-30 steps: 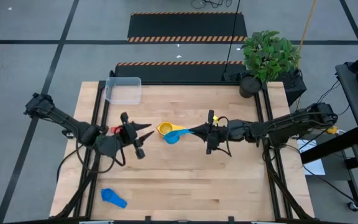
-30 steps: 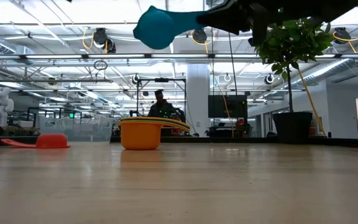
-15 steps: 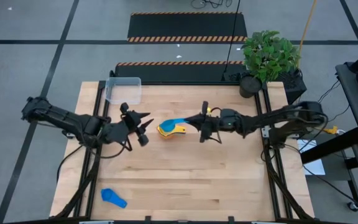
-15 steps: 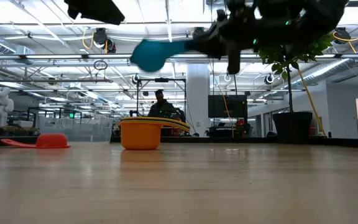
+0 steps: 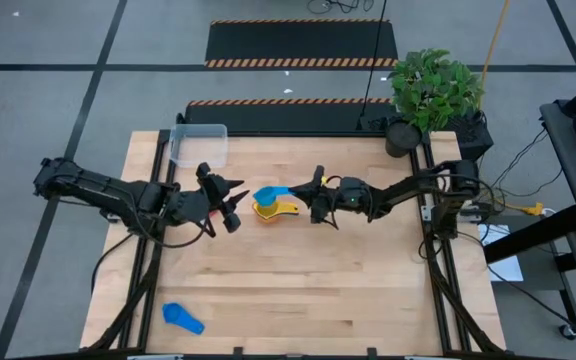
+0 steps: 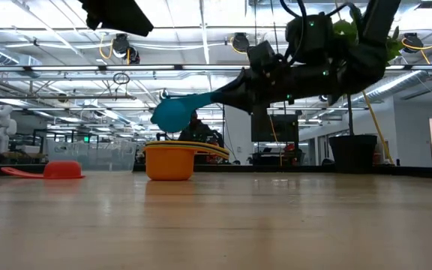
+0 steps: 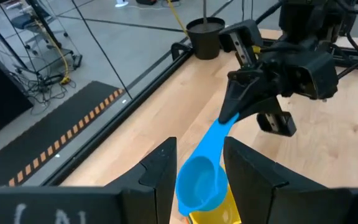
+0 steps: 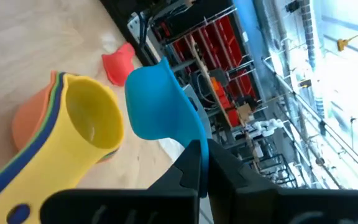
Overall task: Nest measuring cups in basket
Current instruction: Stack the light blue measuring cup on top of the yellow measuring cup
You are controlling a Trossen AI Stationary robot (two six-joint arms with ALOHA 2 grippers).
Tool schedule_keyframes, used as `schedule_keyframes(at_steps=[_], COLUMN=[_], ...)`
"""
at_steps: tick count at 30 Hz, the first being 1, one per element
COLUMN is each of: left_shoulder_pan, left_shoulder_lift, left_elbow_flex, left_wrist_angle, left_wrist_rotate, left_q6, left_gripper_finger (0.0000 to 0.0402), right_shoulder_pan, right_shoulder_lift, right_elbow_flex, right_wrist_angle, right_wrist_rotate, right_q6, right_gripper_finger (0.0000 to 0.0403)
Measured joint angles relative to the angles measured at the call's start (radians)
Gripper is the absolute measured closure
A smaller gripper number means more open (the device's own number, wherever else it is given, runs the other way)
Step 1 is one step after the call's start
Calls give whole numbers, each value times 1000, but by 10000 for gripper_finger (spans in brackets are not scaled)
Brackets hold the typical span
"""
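My right gripper is shut on a light blue measuring cup and holds it just above a nested stack of cups with a yellow one on top, at the table's middle. My left gripper stands open to the left of the stack, raised above the table, with nothing between its fingers. A red cup rests on the table at the left. Another light blue cup lies near the front left corner. The clear basket stands at the far left. My right gripper pinches the light blue cup's handle near its free end, between its two fingers. The fingers come about level from the table's right and lie along the handle. The cup is lifted clear, its bowl slanting down toward the stack.
A potted plant in a black pot stands at the far right corner. Bare wooden tabletop stretches across the near half. The two grippers face each other closely across the stack.
My right gripper has gone toward the table's left edge and down with the light blue cup, rolling as it went; the cup now hangs low over the yellow stack, bowl tipped downward. My left gripper has swung a little toward the far edge and stayed open.
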Motion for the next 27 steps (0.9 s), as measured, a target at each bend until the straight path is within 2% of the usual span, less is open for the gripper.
schedule_keyframes(at_steps=[7,27], left_shoulder_pan=[0,0], left_shoulder_lift=[0,0], left_elbow_flex=[0,0], left_wrist_angle=[0,2], left_wrist_rotate=[0,0], left_q6=[1,19], left_gripper_finger=[266,266], right_shoulder_pan=[6,-14], right_shoulder_lift=[41,40], right_elbow_flex=[0,2], right_wrist_angle=[27,-15], right_wrist_rotate=[-3,-81], right_q6=[-5,74], right_gripper_finger=[403,403])
